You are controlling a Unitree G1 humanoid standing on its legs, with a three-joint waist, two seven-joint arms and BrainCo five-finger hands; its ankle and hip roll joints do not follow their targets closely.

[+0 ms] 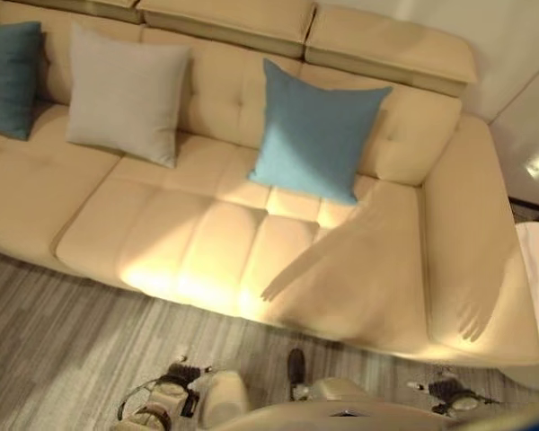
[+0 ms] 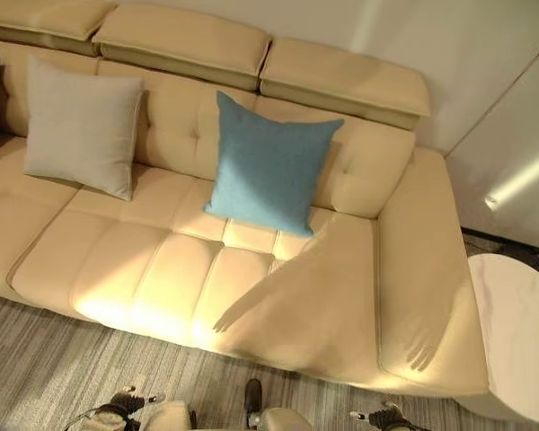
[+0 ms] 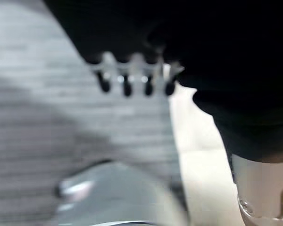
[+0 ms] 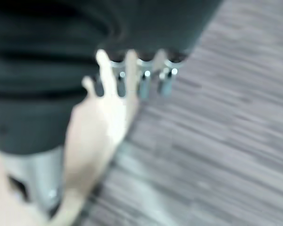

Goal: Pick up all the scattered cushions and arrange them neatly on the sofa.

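Cushions [image 1: 315, 133] lean on the sofa [image 1: 207, 242]; both hands' fingers [image 3: 126, 84] hang straight, empty.

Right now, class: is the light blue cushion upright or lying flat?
Upright: the light blue cushion stands on the seat, leaning against the sofa backrest.

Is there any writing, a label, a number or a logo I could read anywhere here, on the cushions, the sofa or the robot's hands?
None can be read.
Blue cushion: plain cloth, no label in sight.
Grey cushion: plain too.
Dark blue cushion at the edge: plain.
Sofa: no tag or mark.
Left hand and right hand: too blurred to show any print.
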